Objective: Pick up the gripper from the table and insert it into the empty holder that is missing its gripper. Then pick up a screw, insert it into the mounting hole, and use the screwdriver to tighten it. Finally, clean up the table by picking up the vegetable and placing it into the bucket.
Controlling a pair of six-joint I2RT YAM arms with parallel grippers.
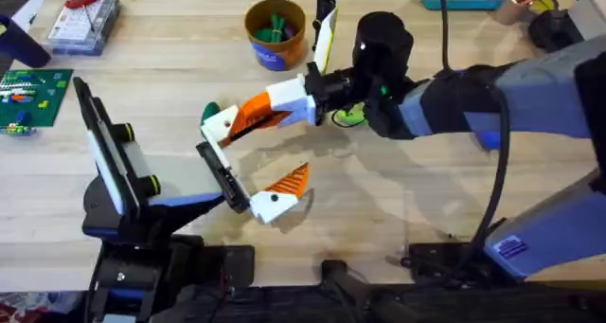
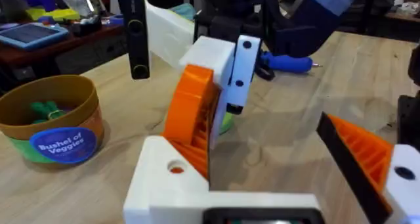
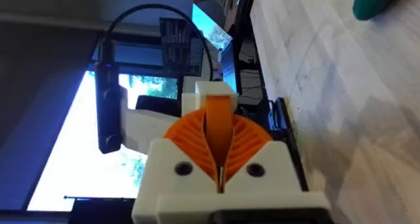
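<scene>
My right gripper [image 1: 248, 117] reaches across the table, shut on the ribbed orange finger [image 3: 219, 129]. It presses the piece against the white holder [image 1: 220, 124] at the far end of the left arm's black rail [image 1: 222, 176]. In the left wrist view, orange shows through the mounting hole of the holder [image 2: 164, 184]. My left gripper [image 1: 244, 164] is open, and its other white block carries a ribbed orange wedge [image 1: 289, 181]. The dark green vegetable [image 1: 209, 109] lies just behind the holder. The bucket [image 1: 275, 31] stands at the back centre with green pieces inside.
A lime-green disc [image 1: 348, 116] lies under the right wrist. A blue-handled screwdriver [image 2: 289, 63] rests on the table beyond it. A clear parts box [image 1: 83, 22] and a green board [image 1: 33, 94] sit at the far left.
</scene>
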